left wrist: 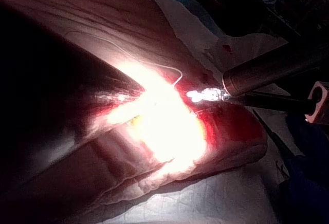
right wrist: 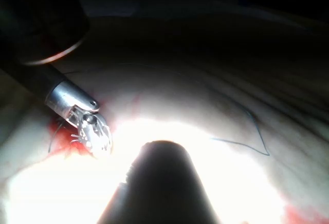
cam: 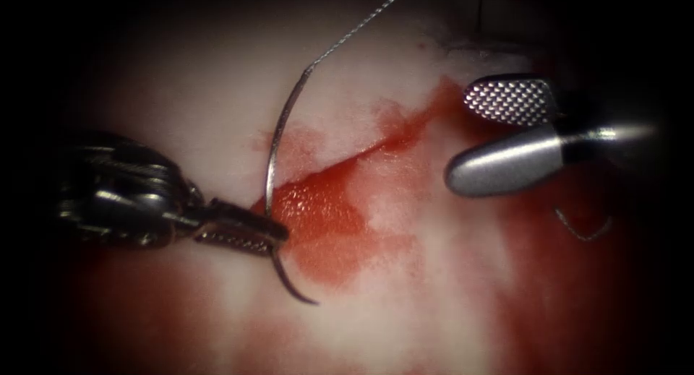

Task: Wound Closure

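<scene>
The needle (cam: 278,140) is being held by the left claw (cam: 253,234), whose jaws are closed on it low along the curve, not far from the pointed end. The point (cam: 307,300) is lying free below the jaws, clear of the tissue (cam: 210,79); the needle is not seated in the tissue. Its long axis is running steeply up the endoscope view, bowing leftward, with the swaged end at the top, where the thread (cam: 361,24) is leaving toward the upper edge.

The cut (cam: 361,154) is being seen as a slanting line wet with red fluid (cam: 325,223). The needle is lying at the cut's lower left end, just left of it.

The right claw (cam: 481,140) is being carried wide open and empty, right of the cut and well apart from the needle. The left arm is by far the nearer to the needle.

A loose curl of thread (cam: 582,230) is lying below the right claw. No containers are being noted.
</scene>
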